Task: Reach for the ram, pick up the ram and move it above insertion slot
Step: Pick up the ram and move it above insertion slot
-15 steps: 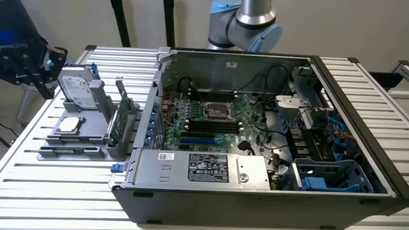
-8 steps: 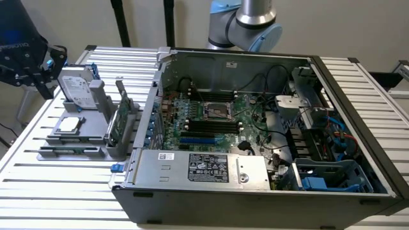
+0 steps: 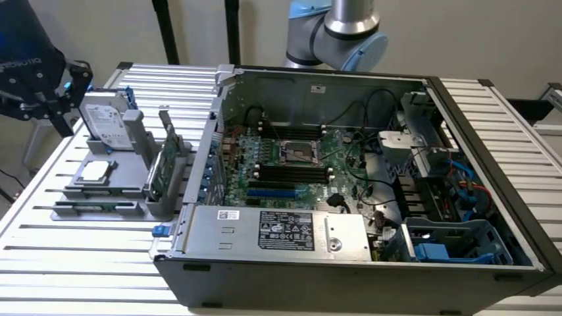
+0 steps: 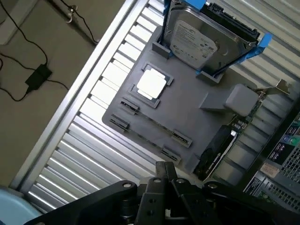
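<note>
The ram (image 3: pixel 97 206) is a thin green stick standing on edge in the front slot of a grey holder (image 3: pixel 131 178) on the exterior view's left. From the wrist view I see it as a thin line (image 4: pixel 152 123) between small clips. My black gripper (image 3: pixel 54 112) hangs high above the front left of the holder, well apart from the ram. Its fingers (image 4: pixel 164 171) meet at a point with nothing between them. The insertion slots (image 3: pixel 290 172) are dark strips on the motherboard inside the open computer case (image 3: pixel 351 263).
The holder also carries a silver hard drive (image 3: pixel 104 122) in blue brackets, a processor chip (image 4: pixel 151 84) and a taller green expansion card (image 3: pixel 167 164). The case wall (image 3: pixel 206 151) rises right beside the holder. Cables and a drive cage crowd the case's right side. The table (image 3: pixel 79 263) is ribbed metal.
</note>
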### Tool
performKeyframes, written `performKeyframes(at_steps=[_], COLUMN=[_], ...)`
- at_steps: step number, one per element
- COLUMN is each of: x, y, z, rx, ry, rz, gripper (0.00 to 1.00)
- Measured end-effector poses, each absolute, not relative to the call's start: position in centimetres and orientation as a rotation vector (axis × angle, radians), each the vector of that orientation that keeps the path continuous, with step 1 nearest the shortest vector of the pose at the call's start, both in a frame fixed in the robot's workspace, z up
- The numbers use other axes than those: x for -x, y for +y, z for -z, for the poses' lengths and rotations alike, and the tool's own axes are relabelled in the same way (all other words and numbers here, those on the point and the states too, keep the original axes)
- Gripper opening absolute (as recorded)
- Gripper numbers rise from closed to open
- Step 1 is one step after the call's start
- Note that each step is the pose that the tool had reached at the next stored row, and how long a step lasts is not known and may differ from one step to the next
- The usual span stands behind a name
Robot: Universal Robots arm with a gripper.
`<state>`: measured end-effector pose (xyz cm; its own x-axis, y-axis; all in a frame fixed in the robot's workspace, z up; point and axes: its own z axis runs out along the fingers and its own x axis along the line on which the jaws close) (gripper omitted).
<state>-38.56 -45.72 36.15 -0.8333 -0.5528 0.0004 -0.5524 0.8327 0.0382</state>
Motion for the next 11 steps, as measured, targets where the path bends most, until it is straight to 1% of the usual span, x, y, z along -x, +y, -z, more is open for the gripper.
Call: performKeyframes(at_steps=[11], x=[38.56], y=[-45.72], z=[-35.97], rx=[-1.196], ry=[-2.888], rz=[0.055], gripper=[0.11])
